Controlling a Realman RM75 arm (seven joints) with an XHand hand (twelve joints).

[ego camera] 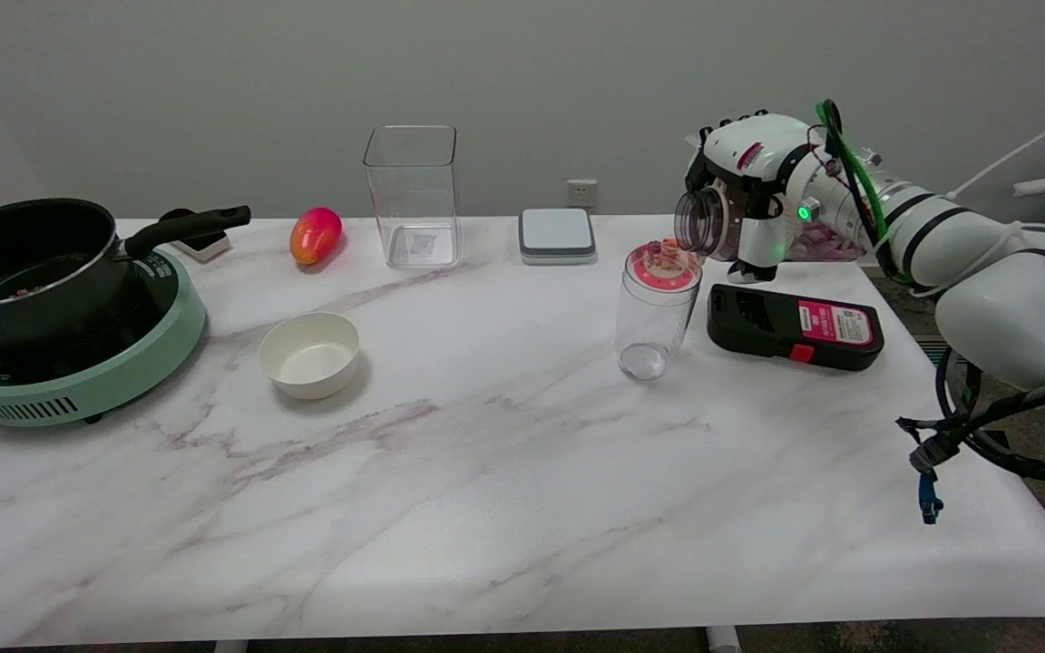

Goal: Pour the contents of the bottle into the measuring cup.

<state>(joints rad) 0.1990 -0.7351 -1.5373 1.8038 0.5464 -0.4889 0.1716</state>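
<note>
Fingers of the right hand (745,204) gripped a clear plastic bottle (708,220), tipped sideways above the clear measuring cup (655,313) near the table's right edge.

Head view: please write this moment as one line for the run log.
right hand: holds bottle tipped sideways | mouth: above measuring cup | cup: upright on table | contents in cup: cannot tell

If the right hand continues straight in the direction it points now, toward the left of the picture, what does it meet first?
Probably nothing soon. The right hand holds the bottle on its side, mouth leftward, above the measuring cup. Along that line, only the tall clear container stands at that height, but it seems farther back; depth is unclear.
</note>
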